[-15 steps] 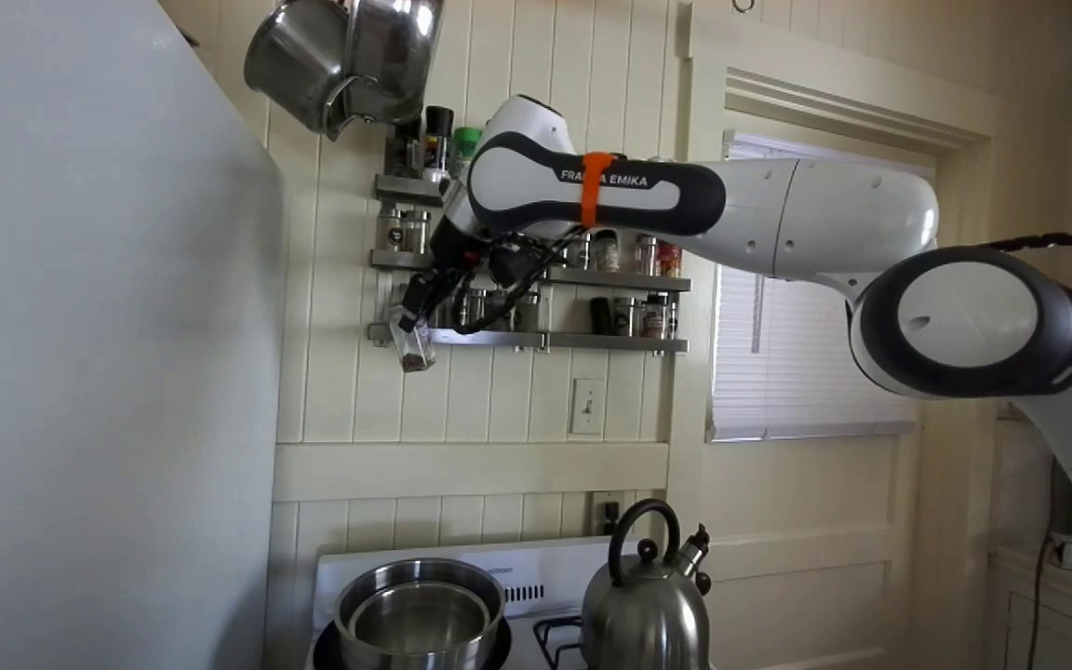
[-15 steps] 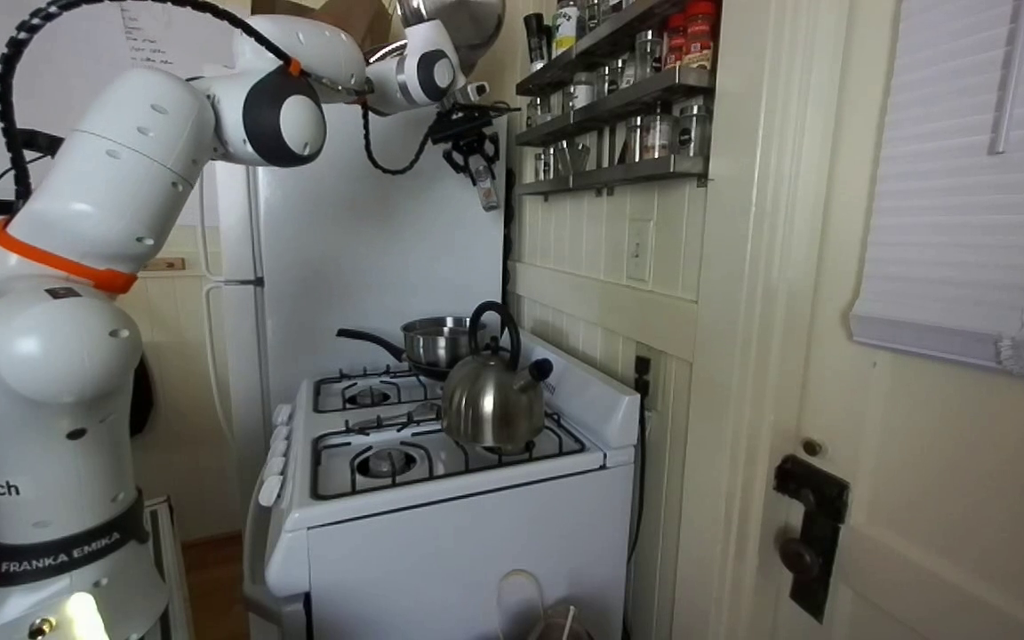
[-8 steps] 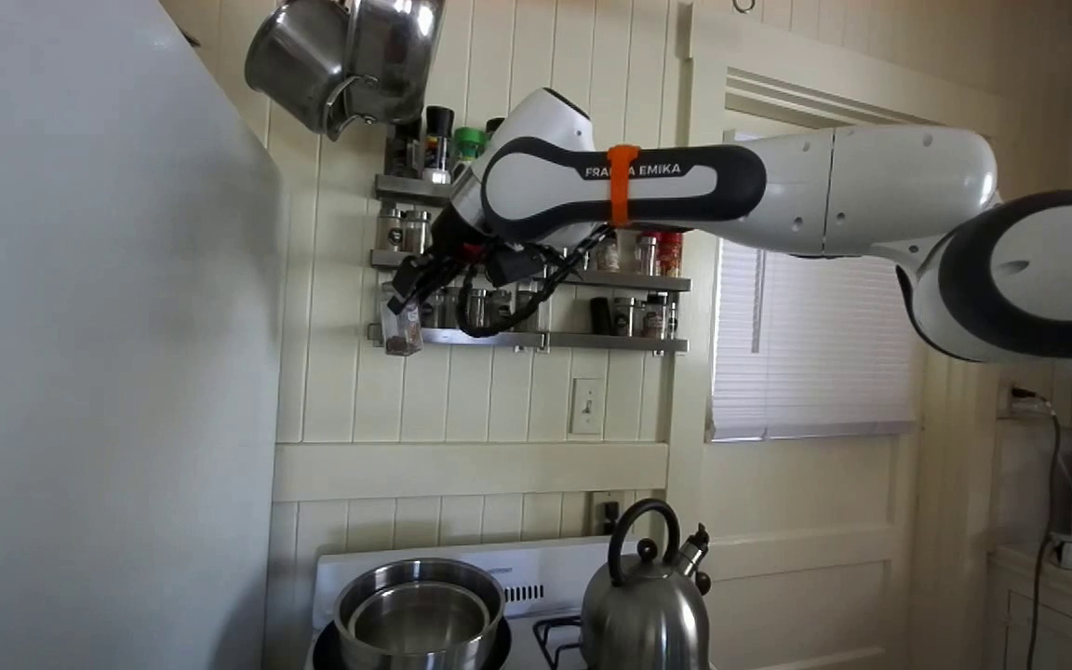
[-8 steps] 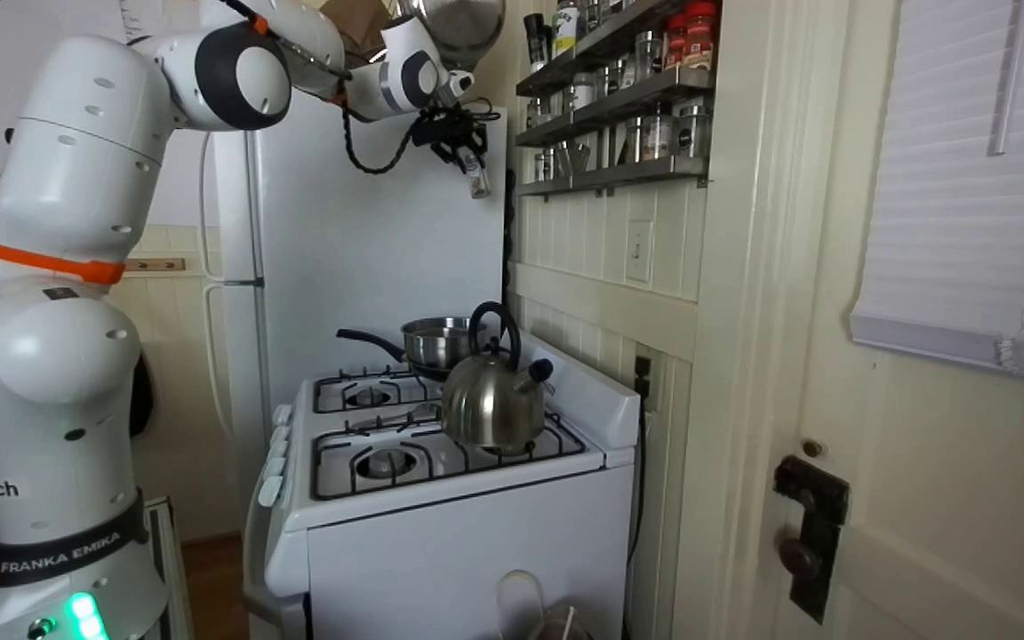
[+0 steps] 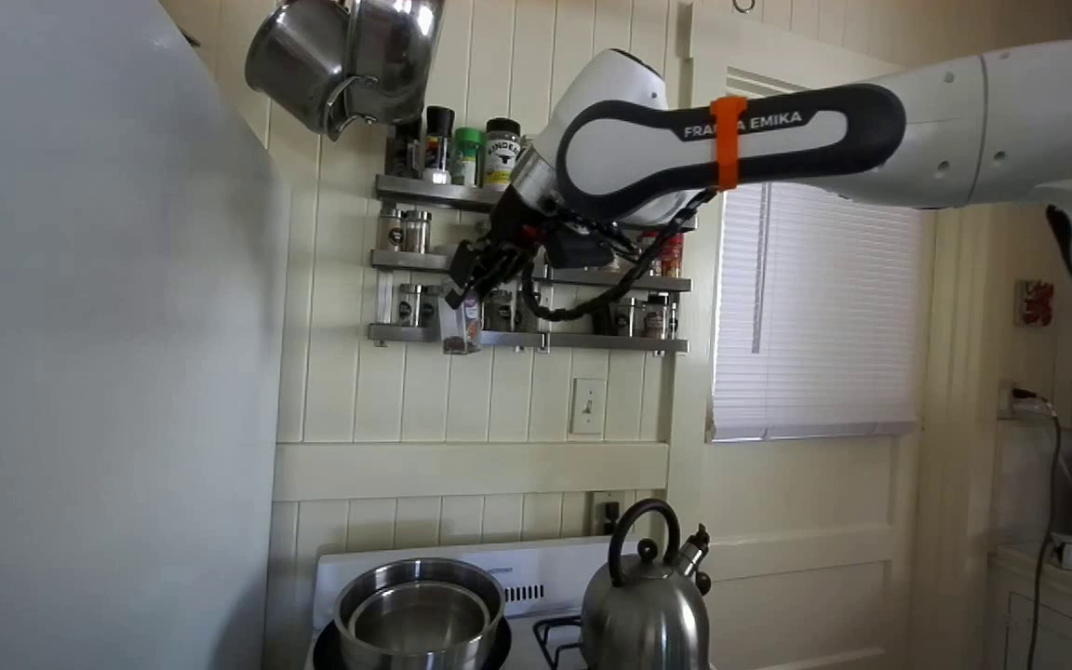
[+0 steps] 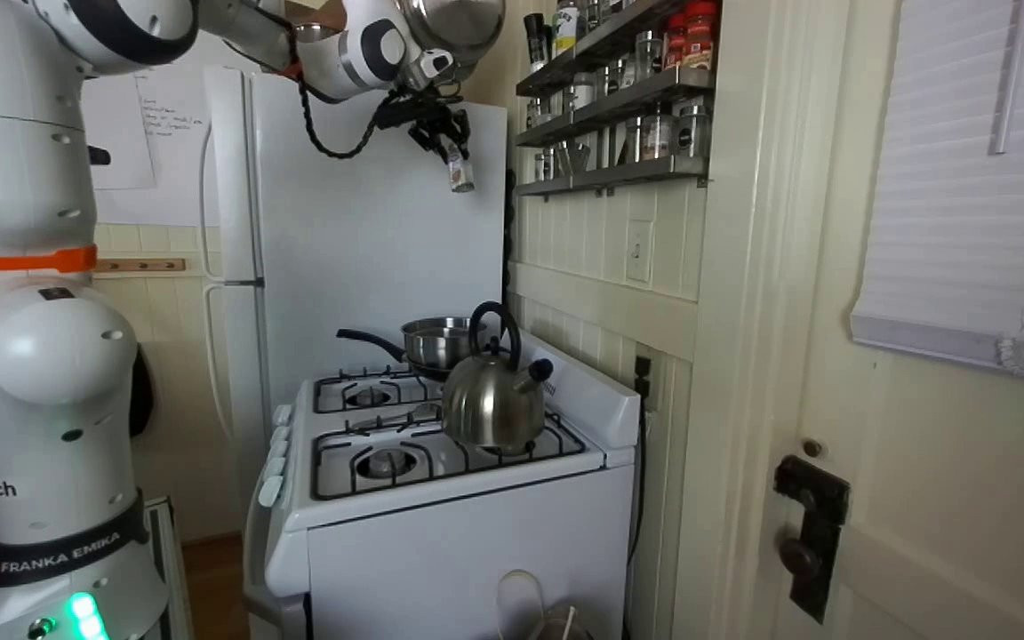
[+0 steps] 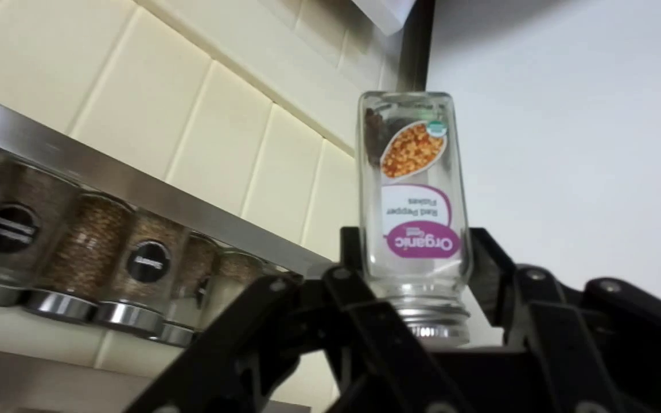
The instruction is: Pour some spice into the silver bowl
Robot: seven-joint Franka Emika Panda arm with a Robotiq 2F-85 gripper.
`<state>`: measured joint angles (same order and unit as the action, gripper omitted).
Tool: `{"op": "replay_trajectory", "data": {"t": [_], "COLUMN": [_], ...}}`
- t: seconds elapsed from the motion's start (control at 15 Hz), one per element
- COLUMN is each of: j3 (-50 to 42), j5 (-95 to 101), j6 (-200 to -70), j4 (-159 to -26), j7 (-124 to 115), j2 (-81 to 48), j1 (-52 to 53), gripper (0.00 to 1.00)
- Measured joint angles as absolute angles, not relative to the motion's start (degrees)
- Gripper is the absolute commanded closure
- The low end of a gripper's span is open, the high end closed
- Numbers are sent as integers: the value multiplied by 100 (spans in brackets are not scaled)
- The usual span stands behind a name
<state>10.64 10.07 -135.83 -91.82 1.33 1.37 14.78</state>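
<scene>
A clear glass jar of red pepper flakes (image 7: 411,155) is held between the two black fingers of my gripper (image 7: 416,252). Its silver lid faces the palm and its base points away; dark flakes show near the base. In both exterior views the gripper (image 5: 466,284) (image 6: 445,138) holds the jar (image 5: 462,330) (image 6: 460,173) high above the stove, lid end up and slightly tilted. The silver bowl (image 5: 420,568) stands on the stove's back burner, well below the jar. It also shows in an exterior view (image 6: 432,342), partly behind the kettle. The wrist view does not show the bowl.
A steel kettle (image 5: 646,614) (image 6: 492,404) stands beside the bowl. Wall shelves (image 5: 462,337) with several spice jars are close behind the gripper. Metal pots (image 5: 299,65) hang above. The white fridge (image 6: 370,240) stands beside the stove. A black pan handle (image 6: 370,338) sticks out under the bowl.
The arm has drawn back toward its base with the jar still in the gripper, away from the shelf's far end. The jar hangs more upright. The base light changed from yellowish to green.
</scene>
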Motion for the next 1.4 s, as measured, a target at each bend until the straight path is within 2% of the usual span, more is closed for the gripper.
{"op": "replay_trajectory", "data": {"t": [0.07,0.4,0.47,0.87,1.4], "j3": [1037,1037,1042,1051,724], "j5": [1187,1678,1680,1688,1667], "j6": [-13583,-13582,-13582,-13680,-14636], "j4": [-9462,-10364,-10399,-10407,-10855], "j7": [-154,-792,-799,-874,-979], "j2": [398,1222,1241,1227,1537], "j1": [1424,1199,1199,908,365], "gripper": [52,52,77,77,77]}}
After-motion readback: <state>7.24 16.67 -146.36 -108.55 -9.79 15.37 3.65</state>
